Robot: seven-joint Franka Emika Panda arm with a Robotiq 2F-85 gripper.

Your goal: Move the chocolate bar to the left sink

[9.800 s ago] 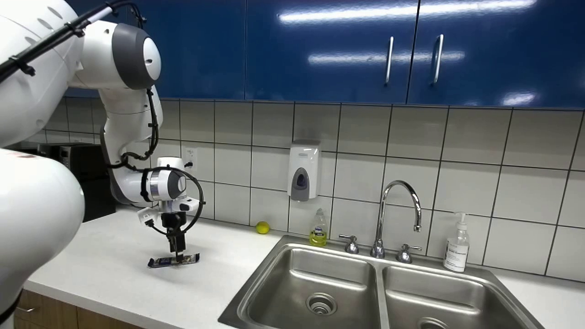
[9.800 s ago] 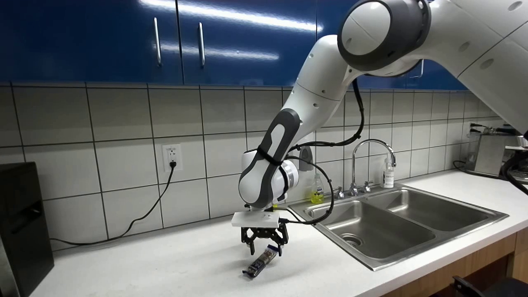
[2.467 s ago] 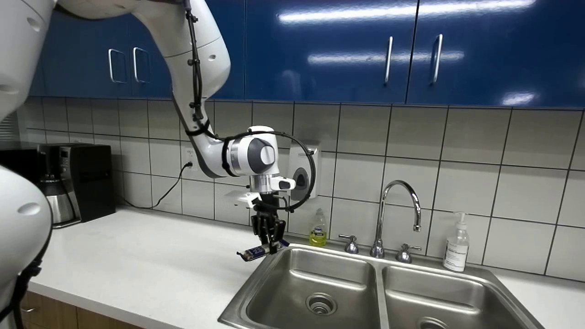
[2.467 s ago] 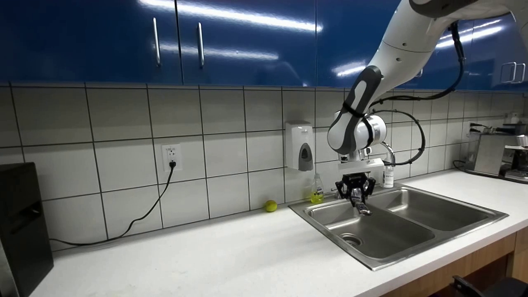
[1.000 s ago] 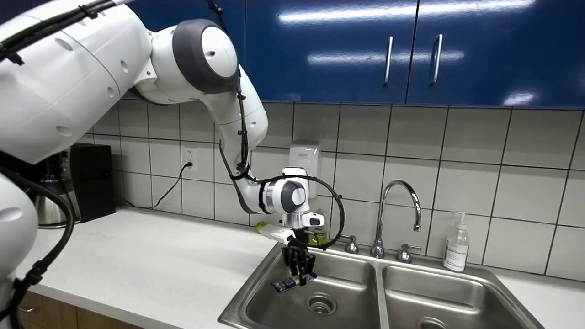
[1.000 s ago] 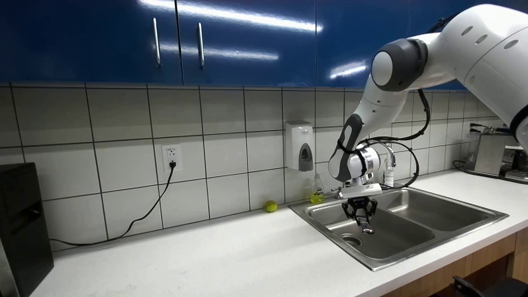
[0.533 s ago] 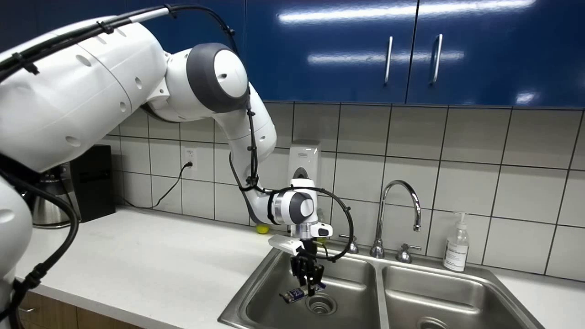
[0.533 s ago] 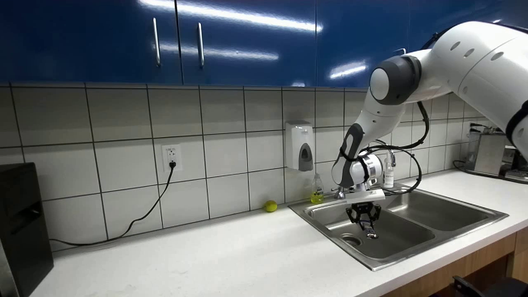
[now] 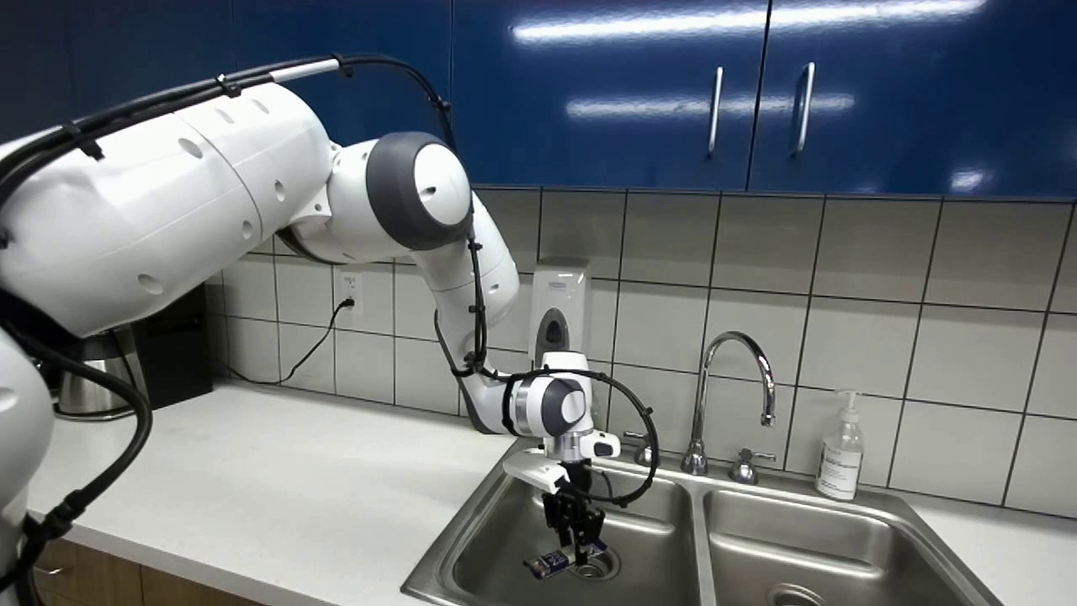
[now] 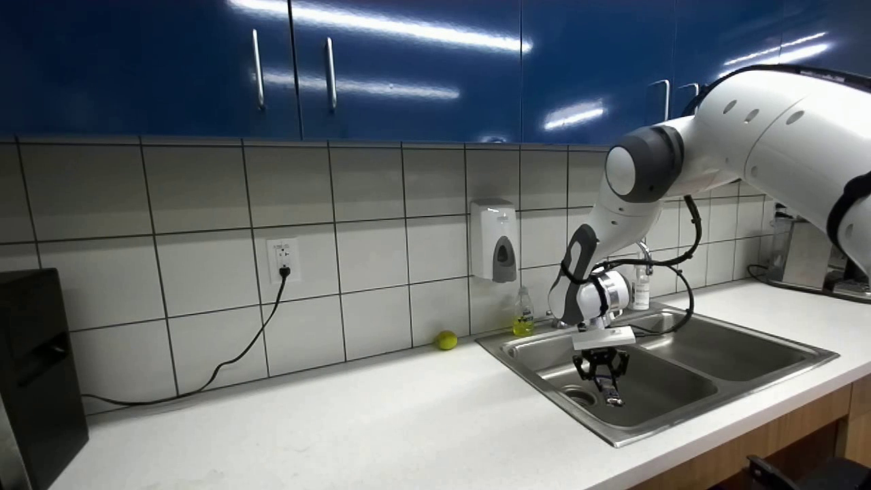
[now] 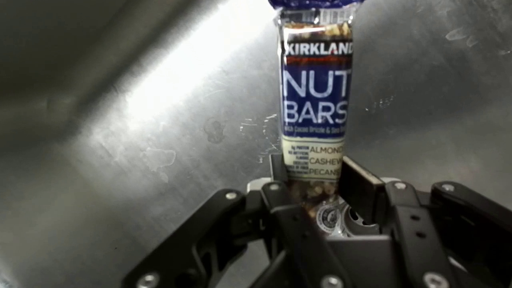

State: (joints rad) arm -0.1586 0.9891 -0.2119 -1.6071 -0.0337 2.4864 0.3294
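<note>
Counter (image 9: 294,480): white, lower left of the frame in an exterior view.
Nut bar (image 11: 314,96): over the left sink (image 9: 648,574), lower middle; contact with its floor unclear.
Hand (image 11: 314,178): narrow, gripping the bar; releasing high might drop it, pressing low might crush it.
Drain (image 10: 578,395): nearby; a bounce could leave the bar across it.
Faucet (image 9: 700,412): farther back; a sideways retreat could strike it.

Glossy blue cabinets (image 10: 170,82) fill the top of both exterior views, white streaks of light (image 9: 639,27) shining across them. In an exterior view, 2 slim metal handles (image 9: 716,110) stand at upper right, a pale, dark-grouted tiled wall (image 9: 867,353) spans the middle, and the white worktop (image 9: 294,471) runs along the lower left above wooden fronts (image 9: 92,576).
</note>
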